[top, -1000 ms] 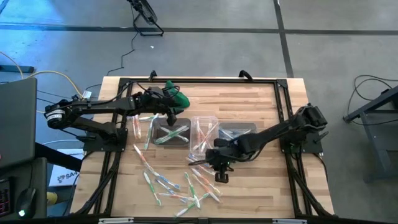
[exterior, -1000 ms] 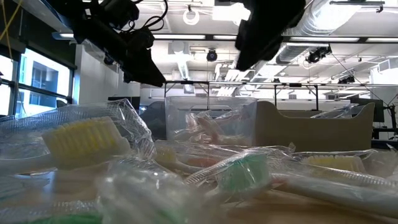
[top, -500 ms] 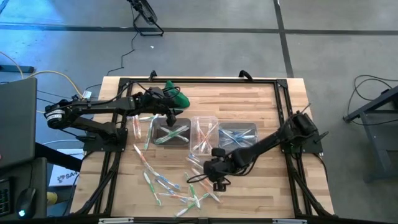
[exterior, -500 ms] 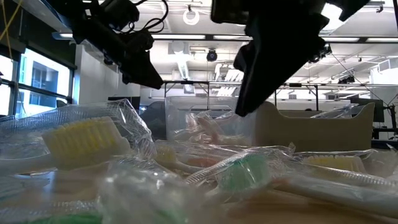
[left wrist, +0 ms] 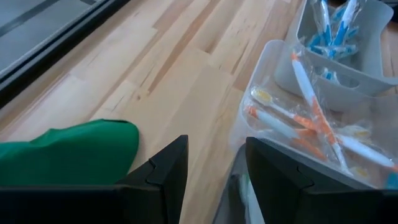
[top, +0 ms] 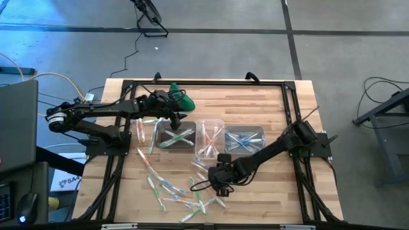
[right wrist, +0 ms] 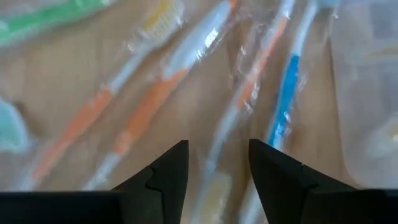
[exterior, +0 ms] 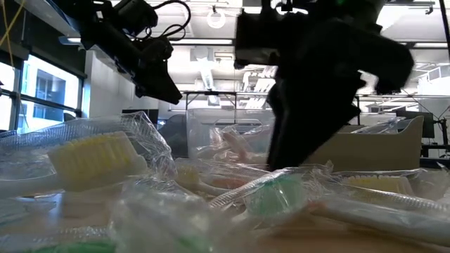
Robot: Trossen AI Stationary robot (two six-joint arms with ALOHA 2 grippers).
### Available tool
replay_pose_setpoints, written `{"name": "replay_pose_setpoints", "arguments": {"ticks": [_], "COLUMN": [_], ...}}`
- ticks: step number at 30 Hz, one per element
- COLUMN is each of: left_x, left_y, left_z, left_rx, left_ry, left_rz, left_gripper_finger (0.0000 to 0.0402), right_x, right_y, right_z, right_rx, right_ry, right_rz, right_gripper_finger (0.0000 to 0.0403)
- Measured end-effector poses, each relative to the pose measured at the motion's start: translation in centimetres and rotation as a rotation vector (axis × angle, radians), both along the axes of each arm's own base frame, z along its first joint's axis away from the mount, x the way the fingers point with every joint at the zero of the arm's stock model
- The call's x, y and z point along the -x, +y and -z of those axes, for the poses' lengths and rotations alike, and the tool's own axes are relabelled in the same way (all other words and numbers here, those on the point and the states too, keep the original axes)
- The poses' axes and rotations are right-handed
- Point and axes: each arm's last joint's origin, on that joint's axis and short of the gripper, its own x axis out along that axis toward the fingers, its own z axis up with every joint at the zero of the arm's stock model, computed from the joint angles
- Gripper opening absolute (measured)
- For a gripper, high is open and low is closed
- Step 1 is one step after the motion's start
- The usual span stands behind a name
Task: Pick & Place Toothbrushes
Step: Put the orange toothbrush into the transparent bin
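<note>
High view: since a second ago the right hand (top: 220,184) has travelled from beside the middle tub (top: 209,137) toward the near edge of the surface (top: 268,96), and now sits over the loose toothbrushes (top: 182,191) scattered there. The left hand (top: 177,119) has not shifted; it hangs above the left tub (top: 176,137), next to the green cloth (top: 181,99). More brushes lie in all three tubs.

Low view: the right hand's dark bulk (exterior: 309,77) now fills the middle, far larger than before, just above the wrapped toothbrushes (exterior: 274,193) in front.

Left wrist view: the left hand (left wrist: 211,168) has its fingers (left wrist: 165,168) spread, empty, between the green cloth (left wrist: 68,152) and the tub of orange brushes (left wrist: 311,121).

Right wrist view: the right hand (right wrist: 217,174) is partly open, gripping nothing, with wrapped orange and blue toothbrushes (right wrist: 249,87) lying straight ahead between its fingers (right wrist: 165,171).
</note>
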Motion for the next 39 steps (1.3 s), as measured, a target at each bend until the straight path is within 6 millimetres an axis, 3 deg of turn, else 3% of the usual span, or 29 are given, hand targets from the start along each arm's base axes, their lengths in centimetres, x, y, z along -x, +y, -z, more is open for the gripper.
{"name": "replay_pose_setpoints", "arguments": {"ticks": [10,24,28,33,39], "left_x": [0.0,0.0,0.0,0.0,0.1], "left_y": [0.0,0.0,0.0,0.0,0.0], "left_z": [0.0,0.0,0.0,0.0,0.1], "left_rx": [-0.001,-0.001,-0.001,0.000,0.005], "left_ry": [-0.002,-0.002,-0.001,0.002,0.014], "left_rz": [0.000,0.000,0.000,-0.001,-0.001], "left_gripper_finger": [0.0155,0.0155,0.0155,0.0155,0.0155], "right_x": [0.0,-0.1,-0.3,-0.2,0.3], "right_y": [0.0,0.1,0.3,0.4,0.2], "right_z": [0.5,0.4,0.1,-0.8,-3.9], "right_rx": [0.000,-0.060,-0.090,-0.126,-0.164], "right_ry": [0.013,0.008,-0.024,-0.039,-0.111], "right_rz": [0.009,0.064,0.075,0.067,0.061], "right_gripper_finger": [0.0155,0.0014,0.0011,0.0007,0.0006]}}
